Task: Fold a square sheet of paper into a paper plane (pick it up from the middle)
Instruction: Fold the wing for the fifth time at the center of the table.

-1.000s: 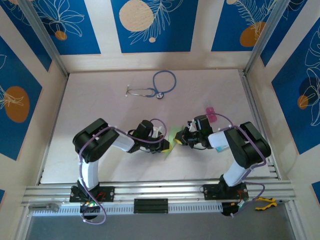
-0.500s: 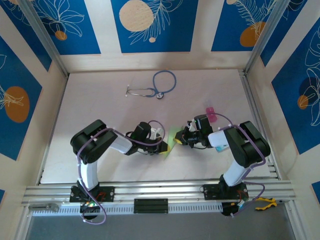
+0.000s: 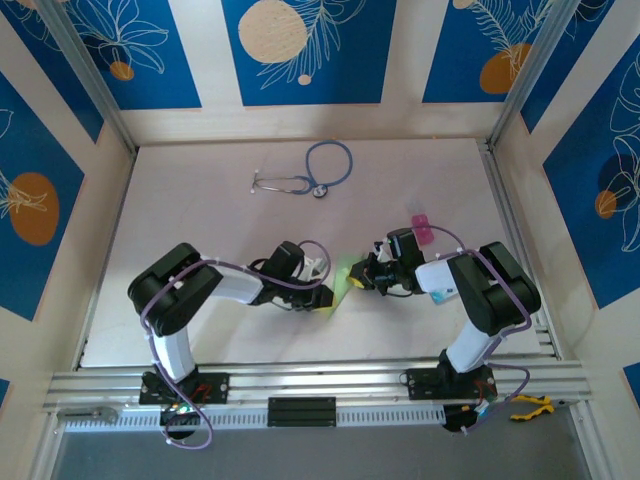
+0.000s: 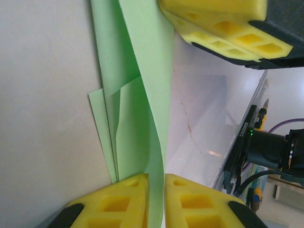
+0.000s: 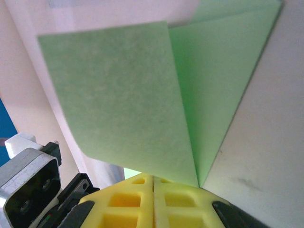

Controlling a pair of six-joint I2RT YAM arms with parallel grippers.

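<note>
Green paper sheet [image 3: 344,284] lying on table [image 3: 200,230] between both grippers, folded in layers. Long axis running roughly near-to-far, leaning slightly left at near end. One flap curling up off surface.

Right gripper [image 5: 153,197] pinching folded corner, pads pressing together on paper.

Left gripper [image 4: 156,202] jaws standing slightly apart, paper edge passing through narrow gap.

Against half second ago: left arm's elbow sitting further out to left; paper and right arm staying in place.
</note>
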